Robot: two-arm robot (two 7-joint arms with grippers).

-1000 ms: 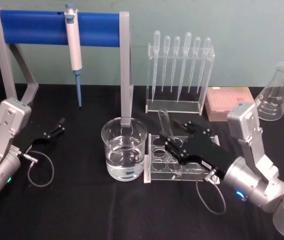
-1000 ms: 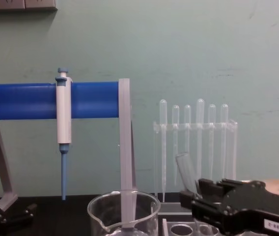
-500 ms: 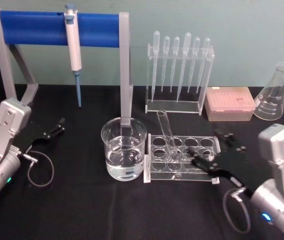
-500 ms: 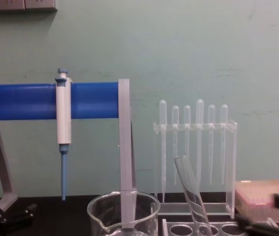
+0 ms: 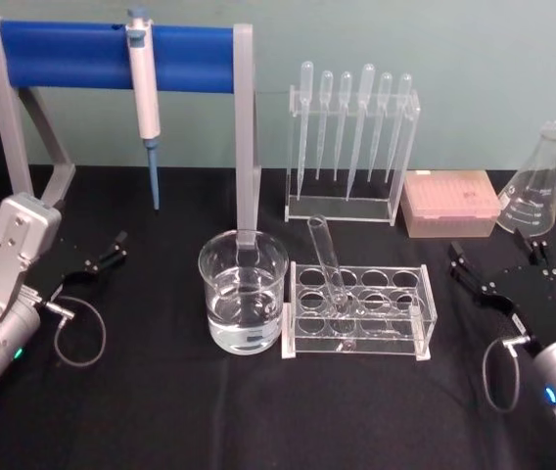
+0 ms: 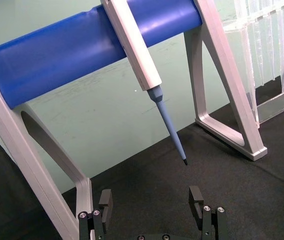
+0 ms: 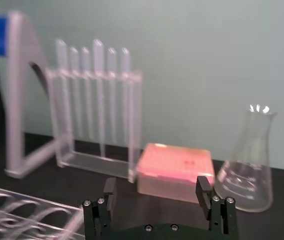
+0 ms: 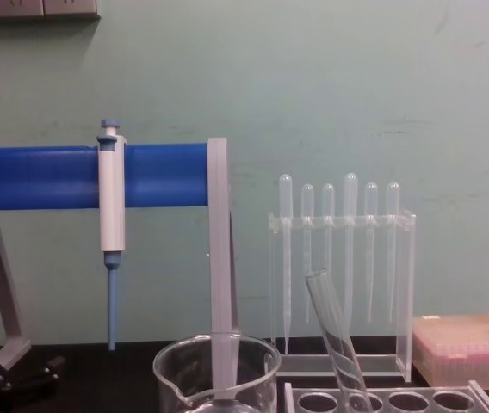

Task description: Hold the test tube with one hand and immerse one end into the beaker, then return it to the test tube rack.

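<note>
Now test tube leans in rack, well apart from empty, spread right gripper.

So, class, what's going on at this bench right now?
Nothing is being held. The test tube leans in the clear rack, just right of the beaker, which holds clear liquid. The right gripper is open and empty, off to the right of the rack near the pink box and flask. The left gripper is open too, parked at the left by the pipettor stand.
</note>
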